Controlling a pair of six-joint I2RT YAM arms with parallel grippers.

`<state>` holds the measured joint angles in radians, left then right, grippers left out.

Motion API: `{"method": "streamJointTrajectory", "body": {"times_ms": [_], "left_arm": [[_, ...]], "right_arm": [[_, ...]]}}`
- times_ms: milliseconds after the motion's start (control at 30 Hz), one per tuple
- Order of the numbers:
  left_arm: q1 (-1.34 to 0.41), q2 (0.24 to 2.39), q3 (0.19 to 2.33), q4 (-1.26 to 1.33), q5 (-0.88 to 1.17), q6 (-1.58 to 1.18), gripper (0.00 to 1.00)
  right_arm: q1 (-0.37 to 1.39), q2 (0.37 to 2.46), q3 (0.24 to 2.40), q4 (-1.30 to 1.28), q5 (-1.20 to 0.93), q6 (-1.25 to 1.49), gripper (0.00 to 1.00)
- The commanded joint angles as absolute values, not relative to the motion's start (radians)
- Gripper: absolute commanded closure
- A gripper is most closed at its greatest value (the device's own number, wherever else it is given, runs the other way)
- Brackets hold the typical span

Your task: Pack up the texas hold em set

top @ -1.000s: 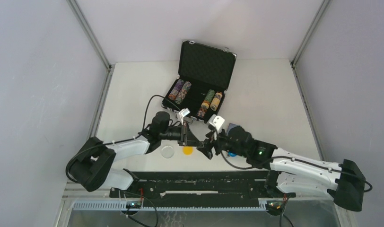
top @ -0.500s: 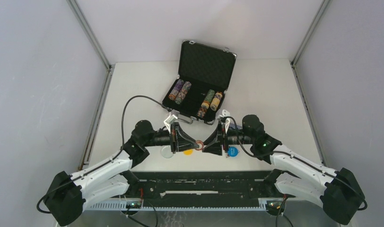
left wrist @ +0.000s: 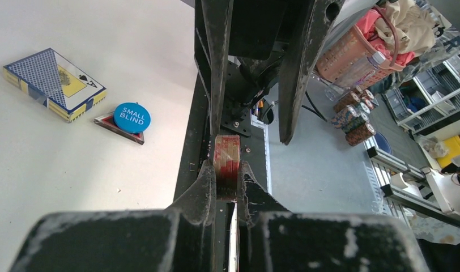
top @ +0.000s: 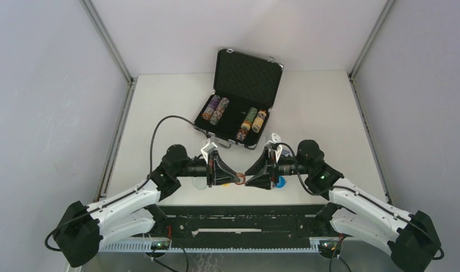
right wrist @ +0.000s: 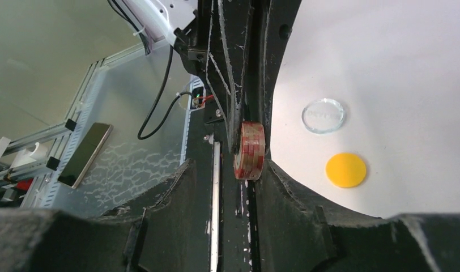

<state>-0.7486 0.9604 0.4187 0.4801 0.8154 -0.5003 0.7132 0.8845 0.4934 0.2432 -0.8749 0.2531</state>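
The two arms met tip to tip in front of the briefcase, toward the near edge of the bench (top: 329, 107). Between the tips hung a short stack of red chips (right wrist: 249, 150), clear of the bench surface.

The left claw (top: 230, 177) was clenched on that stack, a pad flat on each face. The right claw (top: 250, 180) had narrowed from its wider spread and was just short of the same stack, and the right wrist view showed a gap on one side, so its jaws were apart and not yet gripping.

That looked like a hand-over half made: the left claw carried the chips, and the right one was opening just short of them. Letting go on the left before the right pressed home could have spilled the stack.

The briefcase stood open, with two pairs of chip rolls (top: 215, 109) in its tray. Everything else lay on the near side of it:

- the card deck (left wrist: 53, 84)
- the blue "small blind" token (left wrist: 132, 117), lying on a red triangular piece
- the clear token (right wrist: 323, 115)
- the yellow token (right wrist: 345, 169)

So most of the packing was still undone.
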Motion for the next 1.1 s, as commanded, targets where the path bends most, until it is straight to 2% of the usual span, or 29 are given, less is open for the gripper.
{"method": "streamJointTrajectory", "body": {"times_ms": [0,633,767,933,967,1000,1067], "left_arm": [[-0.756,0.911,0.425,0.5,0.826,-0.461,1.0],[-0.808,0.888,0.432,0.495,0.836,-0.445,0.99],[-0.81,0.889,0.433,0.49,0.824,-0.443,0.97],[-0.813,0.886,0.432,0.474,0.817,-0.434,0.96],[-0.813,0.886,0.434,0.468,0.813,-0.43,0.94],[-0.813,0.886,0.436,0.458,0.806,-0.425,0.85],[-0.813,0.884,0.443,0.426,0.764,-0.414,0.58]], "right_arm": [[0.703,0.818,0.485,0.272,-0.857,0.266,0.45],[0.779,0.907,0.49,0.382,-0.843,0.297,0.47],[0.789,0.914,0.49,0.383,-0.831,0.297,0.58],[0.793,0.913,0.489,0.38,-0.807,0.286,0.82],[0.793,0.913,0.489,0.381,-0.804,0.285,0.87],[0.793,0.915,0.49,0.382,-0.796,0.281,0.91],[0.793,0.921,0.49,0.381,-0.769,0.273,0.97]]}}
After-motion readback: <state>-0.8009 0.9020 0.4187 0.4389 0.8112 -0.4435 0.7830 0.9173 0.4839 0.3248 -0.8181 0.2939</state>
